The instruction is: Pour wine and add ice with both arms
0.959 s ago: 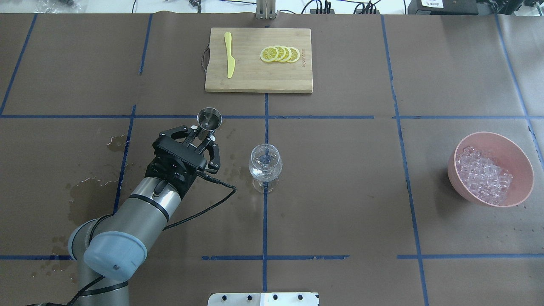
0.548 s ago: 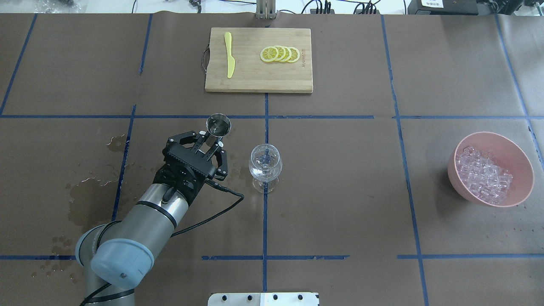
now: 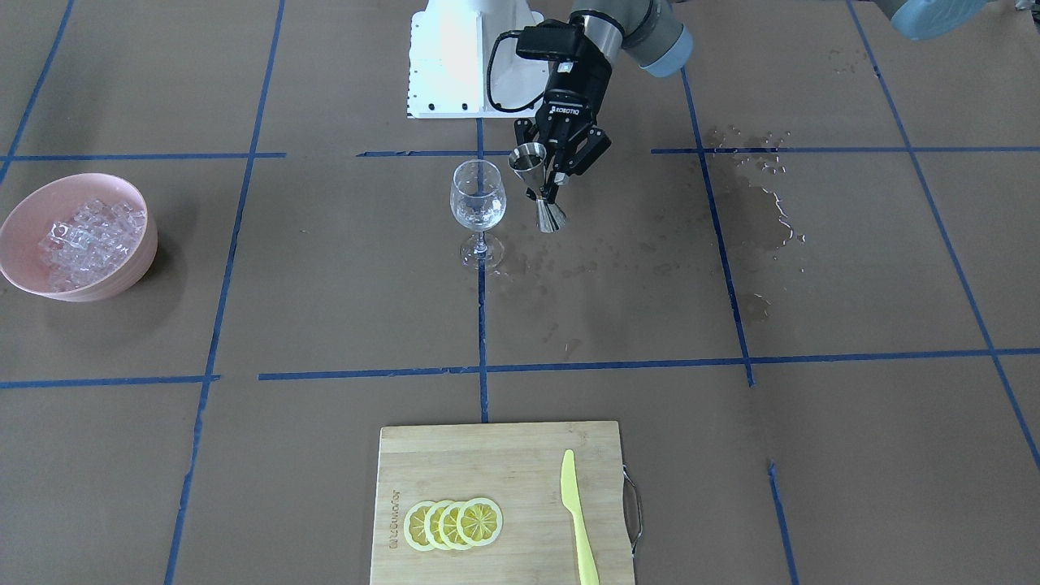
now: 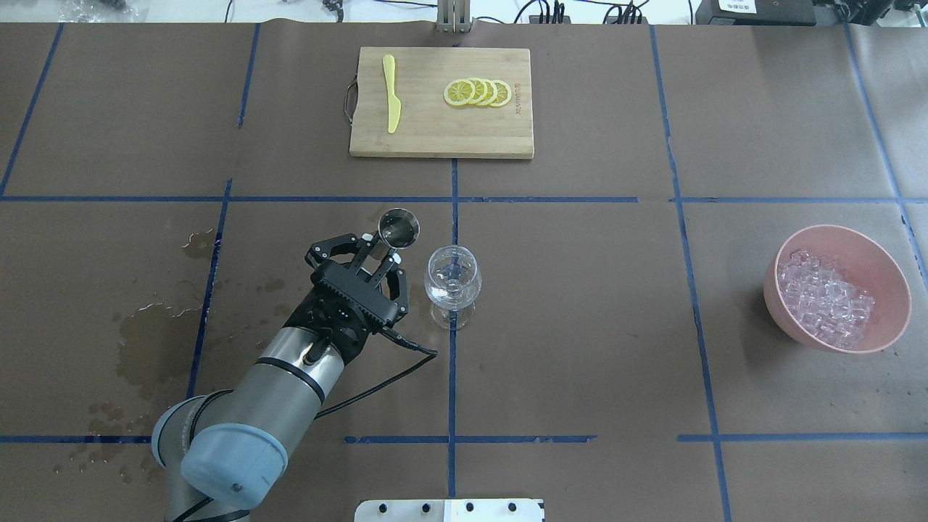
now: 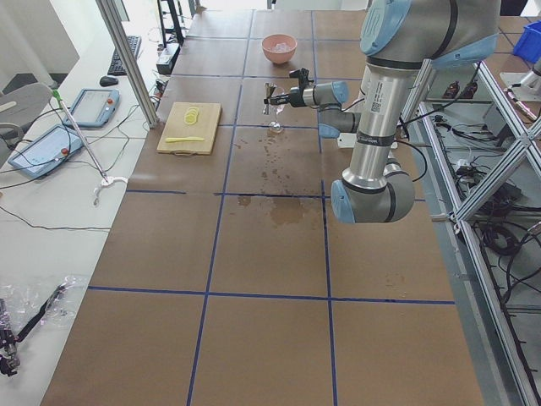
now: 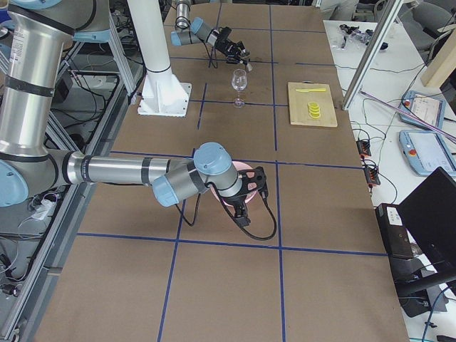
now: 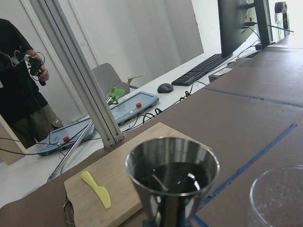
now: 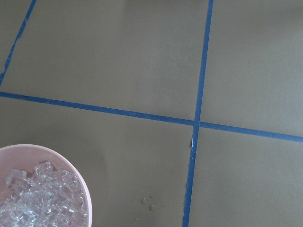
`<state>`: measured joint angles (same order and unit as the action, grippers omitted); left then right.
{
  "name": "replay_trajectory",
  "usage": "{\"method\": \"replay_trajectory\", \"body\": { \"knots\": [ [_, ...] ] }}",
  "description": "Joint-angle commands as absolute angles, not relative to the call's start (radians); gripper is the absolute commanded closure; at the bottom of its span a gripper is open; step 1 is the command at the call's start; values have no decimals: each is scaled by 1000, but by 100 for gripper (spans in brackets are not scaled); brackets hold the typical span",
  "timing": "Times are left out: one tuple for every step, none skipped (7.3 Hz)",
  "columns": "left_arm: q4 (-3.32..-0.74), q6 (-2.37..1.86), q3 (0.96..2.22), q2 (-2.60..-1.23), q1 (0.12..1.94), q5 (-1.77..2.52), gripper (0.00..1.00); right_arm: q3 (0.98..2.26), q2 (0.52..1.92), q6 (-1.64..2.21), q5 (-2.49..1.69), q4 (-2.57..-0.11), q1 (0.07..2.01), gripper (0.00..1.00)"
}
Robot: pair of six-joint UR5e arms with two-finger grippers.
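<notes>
The ice [image 4: 825, 299] is heaped in a pink bowl [image 4: 883, 274], well apart from the wine glass [image 4: 452, 279], toward the robot's right end of the desk [image 4: 580, 326]. The wine glass is stood upright on a blue tape line near the middle of the desk. Just beside the glass, on the robot's left of it, a steel jigger [image 4: 399, 226] is gripped at its narrow waist by the left pincer [image 4: 381, 255] and held clear of the desk, its mouth near the glass's rim but apart from it. Dark liquid is seen inside the jigger's upper cup in the left wrist view. The right pincer [image 6: 243, 206] is seen only from the side, over the pink bowl; it is open. Beyond the glass, away from the robot, a wooden cutting board [image 4: 442, 134] is laid with lemon slices [image 4: 478, 92] and a yellow knife [image 4: 391, 94]. Wet patches [image 4: 145, 326] are spread farther to the robot's left of the glass.
</notes>
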<state>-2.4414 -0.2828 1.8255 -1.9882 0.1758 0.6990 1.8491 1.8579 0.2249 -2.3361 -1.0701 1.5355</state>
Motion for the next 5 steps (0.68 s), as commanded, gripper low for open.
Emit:
{"method": "replay_trajectory", "body": {
  "knots": [
    [-2441, -108, 1827, -2012, 175, 695, 100, 1848, 1862, 225, -2338, -1069, 1536, 0],
    [-2441, -25, 1830, -2020, 175, 693, 100, 1848, 1864, 225, -2338, -1071, 1536, 0],
    [-2441, -8, 1825, -2020, 175, 693, 100, 1848, 1865, 225, -2338, -1071, 1536, 0],
    [-2441, 62, 1827, -2022, 175, 692, 100, 1848, 1865, 225, -2338, -1071, 1536, 0],
    [-2441, 128, 1822, -2026, 175, 658, 100, 1847, 1865, 225, -2339, -1071, 1536, 0]
  ]
}}
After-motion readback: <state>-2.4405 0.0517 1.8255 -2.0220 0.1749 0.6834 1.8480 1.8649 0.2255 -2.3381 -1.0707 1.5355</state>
